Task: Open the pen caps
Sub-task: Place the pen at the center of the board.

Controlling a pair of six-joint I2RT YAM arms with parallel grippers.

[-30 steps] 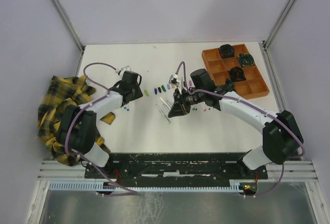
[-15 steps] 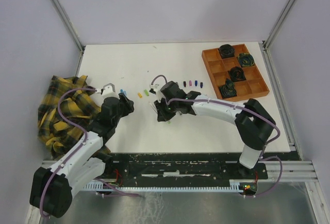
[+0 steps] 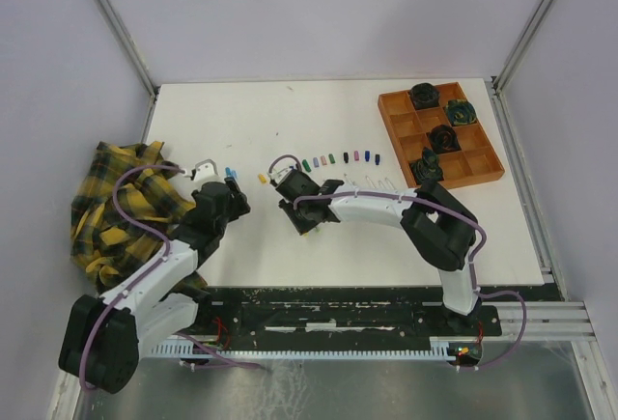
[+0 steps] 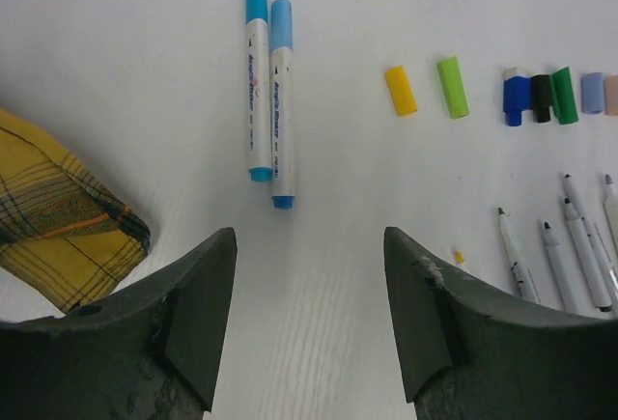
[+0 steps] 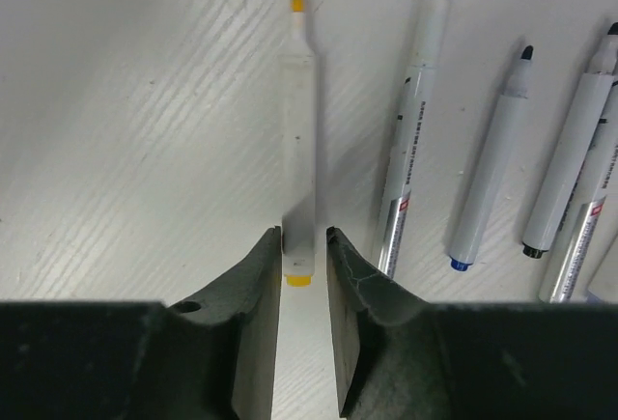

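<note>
The left arm bends up from its base and leans over the table [image 3: 241, 111], just beside the cloth [image 4: 58, 217]. The left gripper [image 4: 309, 237] is wide open and has nothing in it. Its fingers [image 4: 198, 323] are dark, smooth and shaped like wedges.

The right arm reaches far across to the left, low over the middle of the table. The right gripper [image 5: 303, 235] has its jaws close on both sides of the yellow pen [image 5: 299, 130], which lies flat. I cannot tell if they pinch it or only sit by it. This pen is a thin white stick with a yellow tip and no cap. More bare pens [image 5: 502, 150] lie side by side to its right.

The table is white with fine lines. The cloth is soft and yellow with dark checks.

Past the left gripper lie two blue pens [image 4: 259, 72], touching, with their caps on. The loose caps [image 4: 541, 98] are little plastic tubes in a row on the table, past the bare pens. The yellow cap [image 4: 401, 90] and green cap [image 4: 452, 87] lie apart, and the next few touch.

Far right is an orange tray [image 3: 480, 162] of square boxes.

The right gripper has slid left since a moment ago, so more of the row shows. The left arm has moved too.
</note>
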